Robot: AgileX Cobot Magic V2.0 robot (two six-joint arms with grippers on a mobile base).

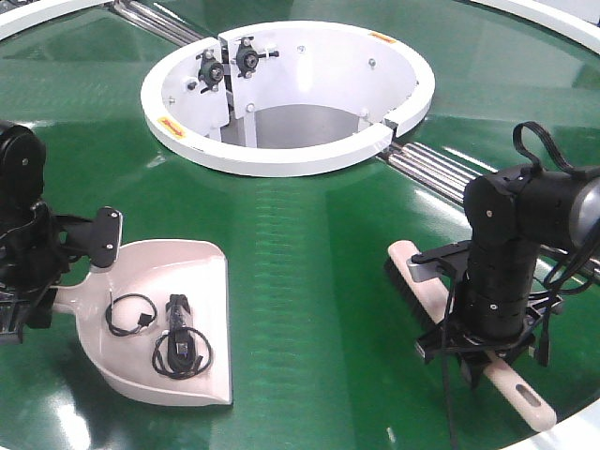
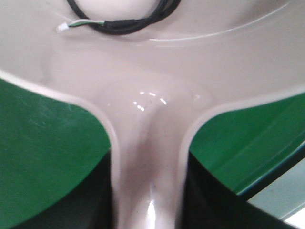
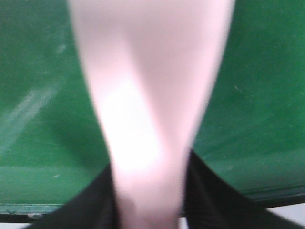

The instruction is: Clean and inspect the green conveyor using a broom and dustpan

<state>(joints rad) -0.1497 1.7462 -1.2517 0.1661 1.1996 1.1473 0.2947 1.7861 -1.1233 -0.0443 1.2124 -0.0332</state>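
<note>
The pale pink dustpan [image 1: 164, 267] lies flat on the green conveyor [image 1: 309, 281] at the left, with two black cable bundles [image 1: 183, 349] inside it. My left gripper [image 1: 58, 292] is shut on the dustpan's handle; in the left wrist view the handle [image 2: 147, 157] runs between the dark fingers of the gripper [image 2: 148, 210], and one cable [image 2: 124, 24] lies in the pan. My right gripper [image 1: 478, 342] is shut on the broom [image 1: 409, 264], which lies low over the belt at the right, black bristles to the left. The right wrist view shows the blurred broom handle [image 3: 147, 119] in the gripper [image 3: 150, 205].
A white ring-shaped housing [image 1: 281, 155] stands at the centre back, with silver rollers [image 1: 441, 169] running from it to the right. The belt's front edge [image 1: 572, 422] is close in front of the broom handle's end. A white outer rim [image 1: 37, 19] shows at the top left.
</note>
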